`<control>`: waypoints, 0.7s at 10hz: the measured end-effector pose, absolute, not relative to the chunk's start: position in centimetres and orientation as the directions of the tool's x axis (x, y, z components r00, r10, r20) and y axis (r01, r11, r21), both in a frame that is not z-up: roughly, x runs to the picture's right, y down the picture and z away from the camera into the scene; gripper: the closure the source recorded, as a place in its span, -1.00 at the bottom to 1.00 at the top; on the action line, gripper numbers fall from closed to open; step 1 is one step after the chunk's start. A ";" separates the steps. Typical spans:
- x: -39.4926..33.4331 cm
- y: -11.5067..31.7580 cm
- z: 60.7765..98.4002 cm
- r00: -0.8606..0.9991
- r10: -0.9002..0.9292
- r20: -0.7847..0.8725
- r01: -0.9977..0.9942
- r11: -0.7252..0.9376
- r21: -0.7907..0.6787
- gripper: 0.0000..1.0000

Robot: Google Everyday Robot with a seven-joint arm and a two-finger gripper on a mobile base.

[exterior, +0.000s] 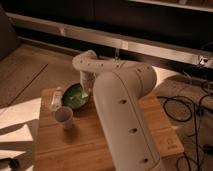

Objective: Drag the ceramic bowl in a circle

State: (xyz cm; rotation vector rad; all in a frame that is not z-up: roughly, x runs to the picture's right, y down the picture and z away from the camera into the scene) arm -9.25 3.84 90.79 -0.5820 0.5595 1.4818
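Note:
The ceramic bowl (74, 96), round with a glossy dark green inside and a dark rim, sits on the far left part of the wooden table (95, 145). My gripper (87, 90) comes down from the pale arm's bend and sits at the bowl's right rim, touching or just inside it. The big arm body hides the table's middle and right.
A small pale cup (64, 117) stands just in front of the bowl. A small white bottle (56, 99) lies right beside the bowl's left rim. Cables (192, 107) trail on the floor to the right. The table's left edge is near.

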 end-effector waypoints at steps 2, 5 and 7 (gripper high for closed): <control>-8.7 5.5 89.5 0.021 0.722 -0.692 -1.000 0.012 -0.018 1.00; -4.3 7.8 88.2 -0.007 0.677 -0.736 -0.995 0.065 0.070 1.00; -1.6 7.5 88.1 -0.061 0.670 -0.740 -0.989 0.061 0.136 0.96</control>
